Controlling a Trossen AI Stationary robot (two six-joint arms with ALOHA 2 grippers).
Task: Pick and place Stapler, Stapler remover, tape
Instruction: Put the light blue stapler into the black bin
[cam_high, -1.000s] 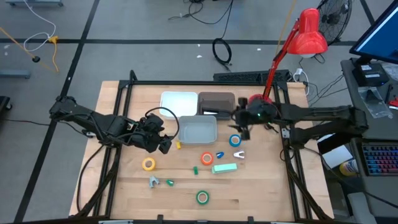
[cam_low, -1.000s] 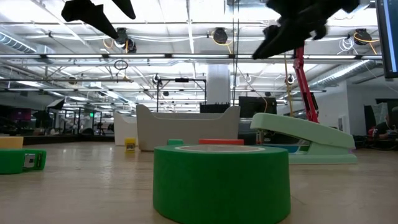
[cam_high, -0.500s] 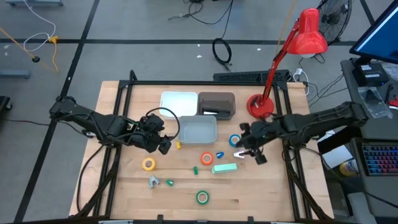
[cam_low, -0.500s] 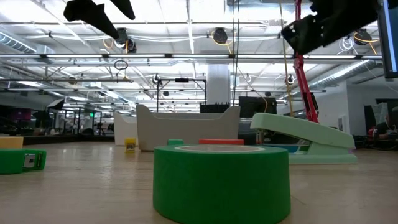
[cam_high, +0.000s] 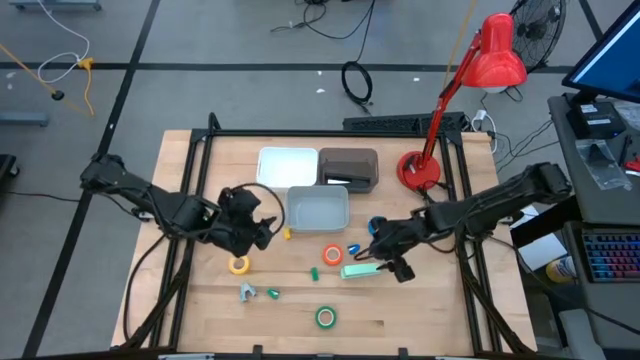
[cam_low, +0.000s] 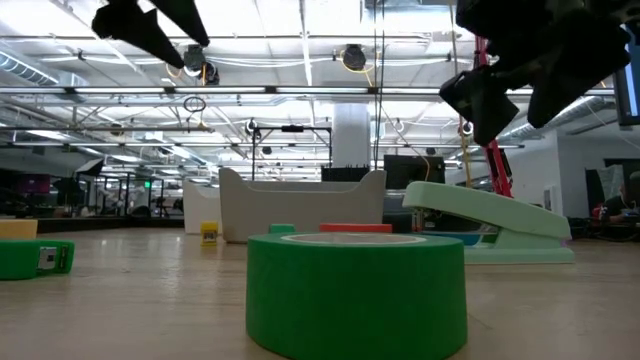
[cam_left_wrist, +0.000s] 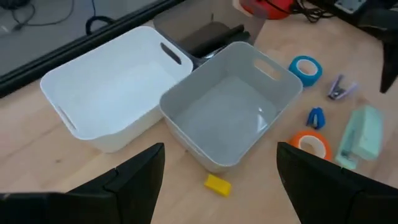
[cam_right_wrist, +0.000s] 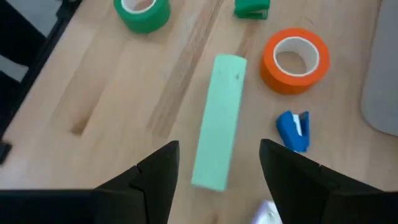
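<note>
Four rolls of tape lie on the wooden table (cam_high: 200, 300) in the high view: the yellow roll (cam_high: 239, 264) left of centre, the orange-red roll (cam_high: 333, 255) in the middle, the blue roll (cam_high: 377, 226) to its upper right, and the green roll (cam_high: 325, 317) lowest in the frame, well apart from the others. Just right of the orange-red roll lies the mint-green stapler (cam_high: 360, 270), flat on the wood, its long side running left to right. A small blue staple remover (cam_high: 352, 249) lies between the orange-red roll and the stapler's upper edge.

Right over the stapler hangs the right gripper (cam_right_wrist: 217, 171); its wrist view shows the two dark fingers (cam_right_wrist: 155, 180) spread wide, one on each side of the stapler's near end, with no contact visible. In the low view the same gripper is clearly above the stapler (cam_low: 490, 225), not touching it.

Toward centre left of the high view the left gripper (cam_high: 262, 232) hovers high over the table, up and to the right of the yellow roll and beside a small yellow bit (cam_high: 286, 233). Its wrist view shows the fingers (cam_left_wrist: 134, 180) spread wide, holding nothing.

Three bins stand at upper centre of the high view: a white bin (cam_high: 287, 165), a dark brown bin (cam_high: 348, 170) to its right, and a grey bin (cam_high: 318, 210) just below them. A red desk lamp (cam_high: 470, 80) stands at the upper right of the table.
</note>
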